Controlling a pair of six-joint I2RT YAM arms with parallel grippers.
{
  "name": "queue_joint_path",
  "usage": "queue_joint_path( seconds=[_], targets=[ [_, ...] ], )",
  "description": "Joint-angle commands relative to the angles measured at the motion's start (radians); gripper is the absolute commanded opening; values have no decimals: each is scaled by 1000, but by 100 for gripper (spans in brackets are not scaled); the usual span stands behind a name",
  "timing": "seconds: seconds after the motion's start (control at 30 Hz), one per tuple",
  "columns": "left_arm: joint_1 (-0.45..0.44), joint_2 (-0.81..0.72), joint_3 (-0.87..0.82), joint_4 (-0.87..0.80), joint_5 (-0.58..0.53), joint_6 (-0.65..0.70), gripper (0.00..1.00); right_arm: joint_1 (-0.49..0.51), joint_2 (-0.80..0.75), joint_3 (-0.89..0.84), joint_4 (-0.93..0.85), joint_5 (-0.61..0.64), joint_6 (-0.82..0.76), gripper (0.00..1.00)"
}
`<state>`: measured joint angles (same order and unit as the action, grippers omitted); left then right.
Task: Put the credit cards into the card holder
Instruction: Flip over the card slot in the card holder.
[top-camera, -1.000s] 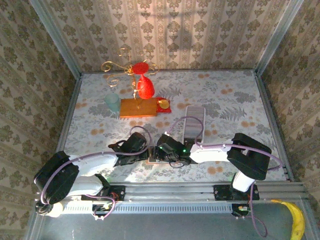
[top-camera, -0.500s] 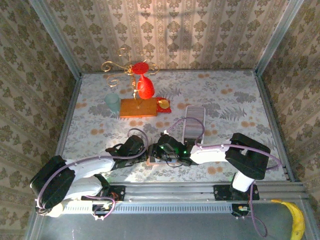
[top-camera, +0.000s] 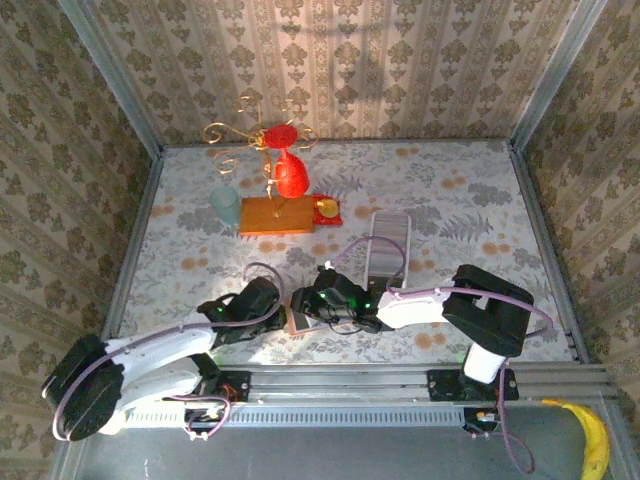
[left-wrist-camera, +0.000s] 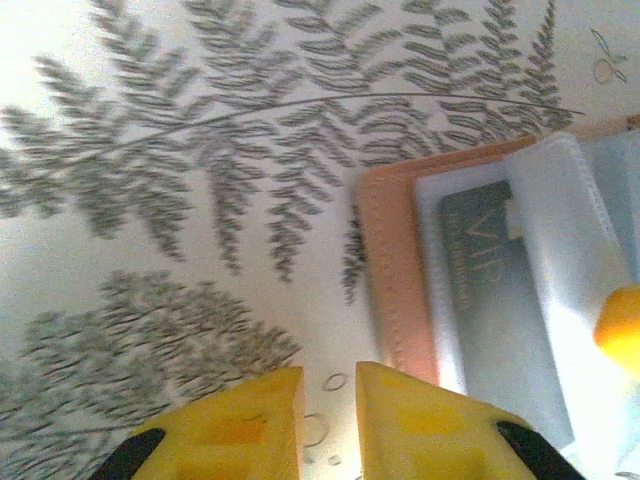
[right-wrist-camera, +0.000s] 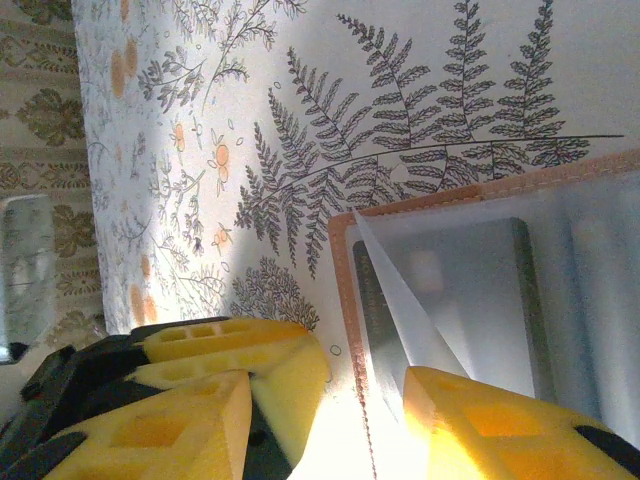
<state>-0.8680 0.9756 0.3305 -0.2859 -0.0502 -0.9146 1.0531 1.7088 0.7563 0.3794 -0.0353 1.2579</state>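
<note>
Clock face set on the top view, 12 o'clock far.

1. Banana: at 5 o'clock, on the grey ledge nearer than the arm bases, off the surface.
2. Holder: at 6 o'clock, lying open and flat on the surface close to its near edge, between the two end effectors. It has a tan stitched rim and clear sleeves. One grey card, lettered "VIP", sits in a sleeve.
3. Left end effector: at the holder's 9 o'clock side. Fingers narrowly apart, nothing between them, tips just beside the tan rim.
4. Right end effector: reaches in from 3 o'clock, fingers apart. One finger is over the clear sleeve and the holder's rim shows in the gap. A sleeve leaf stands lifted beside that finger; contact cannot be confirmed.
5. Tray: long, white, at 1 o'clock from the holder, apart from it.
6. Block: orange, at 11 o'clock from the holder, well apart. A pale green cup stands just beside its 9 o'clock end.
7. Gold stand: rising from the orange block.
</note>
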Motion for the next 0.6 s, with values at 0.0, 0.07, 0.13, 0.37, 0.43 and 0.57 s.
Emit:
queue_joint_path(
  seconds=[0.0,0.07,0.13,0.37,0.43,0.57],
  targets=[
    [11,-96,-10,-148,-106,-30,24,10,18,18,21,-8,6,46],
    [18,-158,-10,-187,-129,-35,25,13,25,24,29,-11,8,46],
    [21,-211,-14,-219,-145,-40,26,15,34,33,33,-17,9,46],
    [57,-308,15,-354,-210,-38,30,43,33,74,51,-23,-14,46],
    [68,-322,25,-372,-231,-39,33,51,28,92,54,-29,-36,47],
    [93,-359,31,-385,-249,-41,36,51,-10,120,51,-57,-96,48]
  ],
)
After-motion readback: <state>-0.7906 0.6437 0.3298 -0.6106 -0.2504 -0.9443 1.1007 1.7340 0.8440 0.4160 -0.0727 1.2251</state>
